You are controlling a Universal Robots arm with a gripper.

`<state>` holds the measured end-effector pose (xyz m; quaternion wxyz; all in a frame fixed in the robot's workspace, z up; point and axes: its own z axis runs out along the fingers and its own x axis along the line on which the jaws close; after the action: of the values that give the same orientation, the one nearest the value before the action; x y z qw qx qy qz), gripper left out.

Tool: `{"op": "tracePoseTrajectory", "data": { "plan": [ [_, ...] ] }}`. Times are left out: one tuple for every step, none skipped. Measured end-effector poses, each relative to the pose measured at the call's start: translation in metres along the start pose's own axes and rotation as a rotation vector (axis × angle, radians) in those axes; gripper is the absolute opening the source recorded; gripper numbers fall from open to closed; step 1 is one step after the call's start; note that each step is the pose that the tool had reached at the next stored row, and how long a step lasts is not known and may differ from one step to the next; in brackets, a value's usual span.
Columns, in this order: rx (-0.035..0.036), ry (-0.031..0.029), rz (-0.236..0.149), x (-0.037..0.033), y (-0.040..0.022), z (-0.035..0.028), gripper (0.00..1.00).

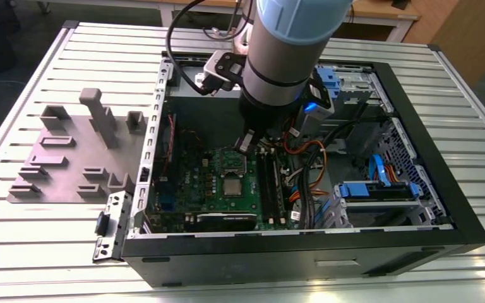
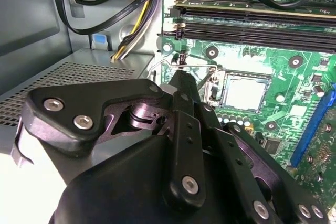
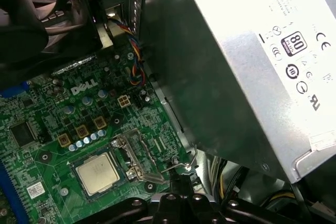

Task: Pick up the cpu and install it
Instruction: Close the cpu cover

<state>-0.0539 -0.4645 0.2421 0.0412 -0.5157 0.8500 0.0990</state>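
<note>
- Your gripper hangs low inside the open computer case, its two black fingers drawn together with nothing between them.
- Its tip sits right at the hooked end of the socket lever, a thin wire arm. You cannot tell whether the two touch.
- Just past that lever, the socket frame stands tilted up off the socket, on the side nearest your gripper.
- Your cpu lies flat in the socket, silver top up and uncovered. It is just beside the raised frame and apart from the fingers.
- Around it spreads the green motherboard, lying on the floor of the case.
- Long dark memory slots run side by side near the socket.
- A big gray power supply with a white label stands near your gripper, on the lever's side of the board. A bundle of black and yellow cables passes beside it.
- Beyond the cpu from your gripper, you can see a dark fan.
- In the exterior view your arm drops from above into the case, which rests on a slatted metal table.
- Blue drive brackets sit in the case toward the exterior view's right.
- On the exterior view's left, a gray fixture plate with upright blocks lies on the table just beside the case.
</note>
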Motion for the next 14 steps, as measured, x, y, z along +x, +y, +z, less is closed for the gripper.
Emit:
{"op": "tracePoseTrajectory", "data": {
  "plan": [
    [0.0008,0.0020,-0.001,0.0000,0.0000,0.0000,0.11],
    [0.0018,0.0043,-0.002,0.0000,0.0000,0.0000,0.11],
    [0.0029,0.0069,-0.003,0.0000,0.0000,0.0000,0.11],
    [0.0042,0.0099,-0.004,0.0000,0.0000,-0.0001,0.11],
    [0.0049,0.0115,-0.004,0.0000,0.0000,0.0000,0.11],
    [0.0056,0.0128,-0.005,0.0000,0.0000,0.0000,0.11],
    [0.0064,0.0147,-0.005,0.0000,0.0000,0.0000,0.11],
    [0.0074,0.0169,-0.005,0.0000,0.0000,0.0000,0.11],
    [0.0087,0.0195,-0.006,0.0000,0.0000,0.0000,0.11],
    [0.0101,0.0223,-0.006,0.0000,0.0000,-0.0001,0.11],
    [0.0113,0.0247,-0.006,0.0000,0.0000,0.0000,0.11],
    [0.0122,0.0265,-0.006,0.0000,0.0000,0.0000,0.11],
    [0.0127,0.0278,-0.006,0.0001,0.0000,-0.0001,0.11],
    [0.0132,0.0289,-0.007,0.0001,0.0000,-0.0002,0.11]
  ]
}}
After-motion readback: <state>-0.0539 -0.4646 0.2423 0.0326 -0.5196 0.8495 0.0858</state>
